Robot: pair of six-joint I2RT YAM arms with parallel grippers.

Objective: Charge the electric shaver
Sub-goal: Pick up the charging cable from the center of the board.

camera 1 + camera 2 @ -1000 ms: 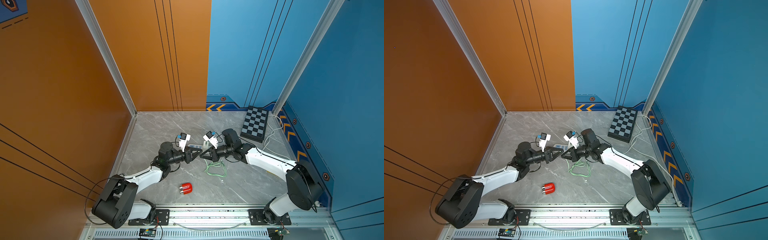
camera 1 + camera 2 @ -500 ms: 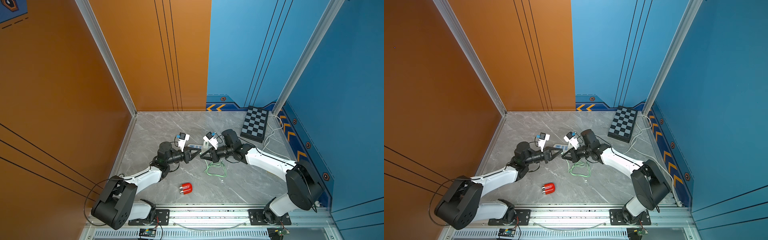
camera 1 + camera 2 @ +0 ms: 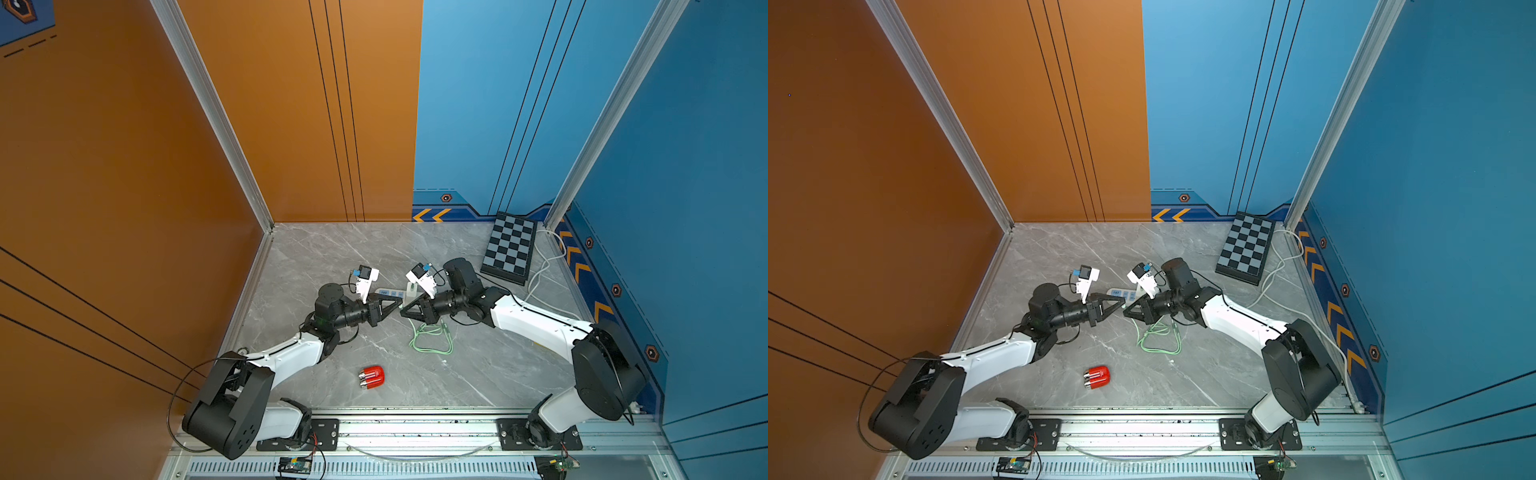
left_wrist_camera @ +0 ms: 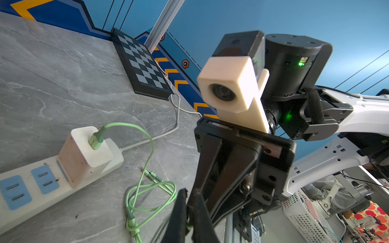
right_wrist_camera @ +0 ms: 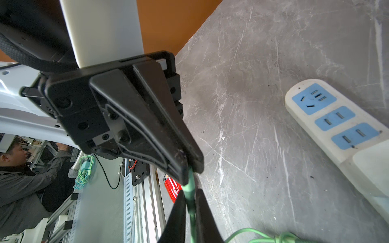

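Right wrist view: left fingers (image 5: 147, 126) and right fingers (image 5: 174, 223) meet tip to tip, left clamped on green cable (image 5: 189, 189) end, right part open around it. Electric shaver (image 3: 371, 377) lies on table (image 3: 332, 257), well apart from both fingers, toward arm bases, untouched. Handover advice: release one grip only once other is firm; avoid twisting plug.

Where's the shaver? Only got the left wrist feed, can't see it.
Observer: In both top views the shaver lies on the table by the front rail, untouched.
Operator: Is the right gripper on the cable?
Observer: Yes, in the right wrist view the cable runs between its fingers.
Operator: End socket on the power strip?
Observer: Empty, per the right wrist view; it's outside your frame.
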